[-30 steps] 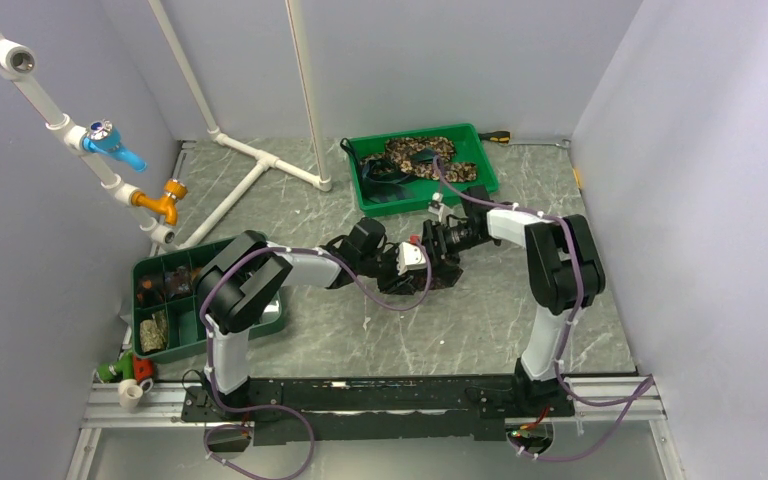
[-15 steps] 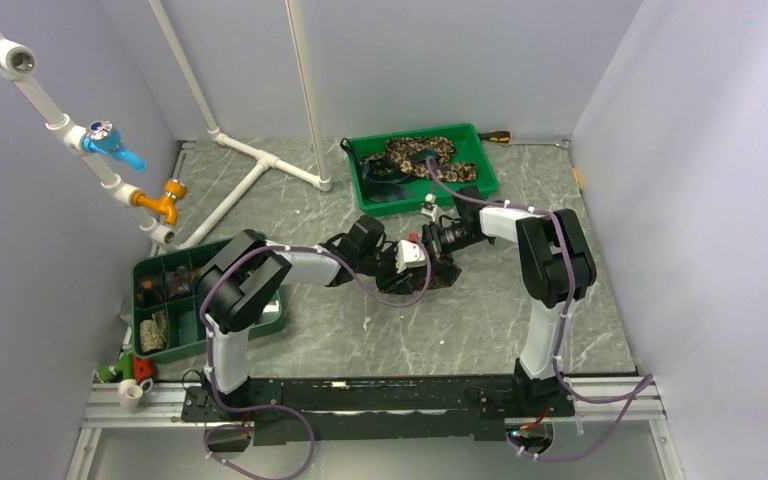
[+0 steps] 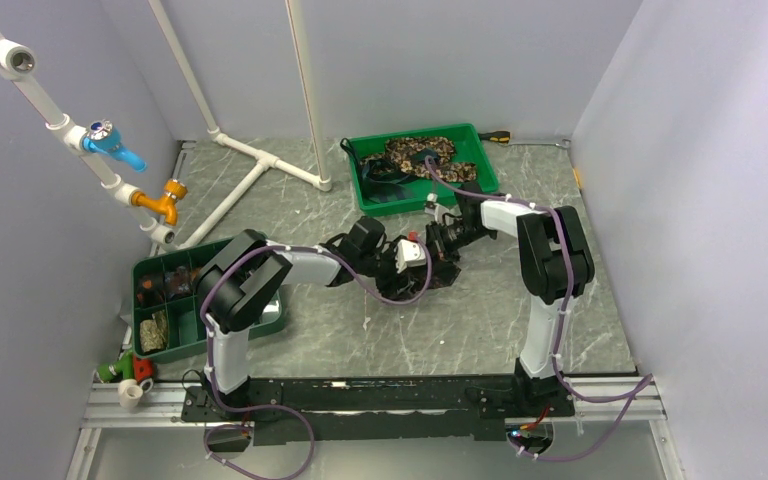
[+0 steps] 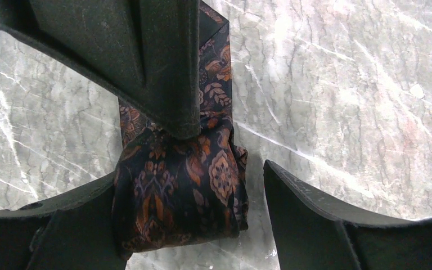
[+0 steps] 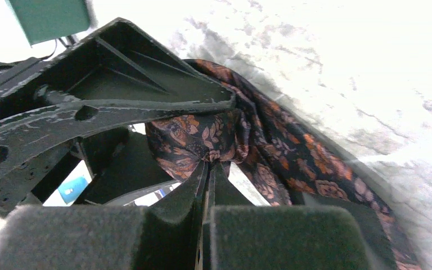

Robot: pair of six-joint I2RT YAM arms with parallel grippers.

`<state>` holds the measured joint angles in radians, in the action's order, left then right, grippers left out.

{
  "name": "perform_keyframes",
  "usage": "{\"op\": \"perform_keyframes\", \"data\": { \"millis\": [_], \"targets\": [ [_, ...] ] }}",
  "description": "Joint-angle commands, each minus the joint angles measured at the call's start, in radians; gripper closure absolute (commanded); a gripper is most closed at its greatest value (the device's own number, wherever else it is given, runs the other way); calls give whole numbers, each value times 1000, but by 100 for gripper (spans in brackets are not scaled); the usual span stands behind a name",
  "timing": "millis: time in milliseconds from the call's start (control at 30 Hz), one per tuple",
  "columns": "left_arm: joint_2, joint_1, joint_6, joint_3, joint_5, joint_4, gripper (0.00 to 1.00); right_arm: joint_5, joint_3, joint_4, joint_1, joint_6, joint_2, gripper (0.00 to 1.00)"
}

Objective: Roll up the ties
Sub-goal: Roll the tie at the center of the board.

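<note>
A dark tie with an orange floral pattern (image 4: 180, 197) lies partly rolled on the marble table, at mid-table in the top view (image 3: 443, 276). My left gripper (image 4: 190, 175) is open around the roll. Its left finger (image 4: 73, 225) touches the fabric and its right finger (image 4: 315, 219) stands apart from it. My right gripper (image 5: 209, 164) is shut on a fold of the same tie (image 5: 191, 140), and the tie's tail (image 5: 298, 163) trails off to the right. Both grippers meet at mid-table, left gripper (image 3: 412, 262) and right gripper (image 3: 438, 246). More ties (image 3: 415, 150), mottled tan and brown, lie in the green tray (image 3: 482, 178) at the back.
A green compartment tray (image 3: 150, 268) sits at the left edge by the left arm. White pipes (image 3: 260, 165) run across the back left, with a blue tap (image 3: 110, 145) and an orange tap (image 3: 165, 198). A small cup (image 3: 130, 392) stands at the near left corner.
My left gripper has opened and let go of the roll. My right gripper has shut on the tie's fabric, and its arm has shifted slightly left.
</note>
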<state>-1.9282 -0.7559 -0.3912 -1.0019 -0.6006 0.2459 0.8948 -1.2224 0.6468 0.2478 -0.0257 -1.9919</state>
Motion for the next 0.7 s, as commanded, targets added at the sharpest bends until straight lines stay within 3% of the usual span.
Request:
{"op": "perform_keyframes", "data": {
  "millis": [0, 167, 367, 533, 667],
  "targets": [
    [-39, -1, 45, -44, -1, -32, 21, -261, -20, -53, 0, 61, -51, 100],
    [-120, -12, 60, -135, -2, -55, 33, -285, -32, -70, -6, 61, -60, 100],
    [-114, -20, 63, -100, 39, -86, 64, -288, -17, -62, -5, 88, -57, 100],
    [-80, -36, 48, -21, 122, -135, 72, -199, -80, 45, -10, 127, -24, 100],
    [-68, -47, 30, 30, 164, -162, 74, -118, -137, 161, -28, 153, 15, 80]
  ]
}}
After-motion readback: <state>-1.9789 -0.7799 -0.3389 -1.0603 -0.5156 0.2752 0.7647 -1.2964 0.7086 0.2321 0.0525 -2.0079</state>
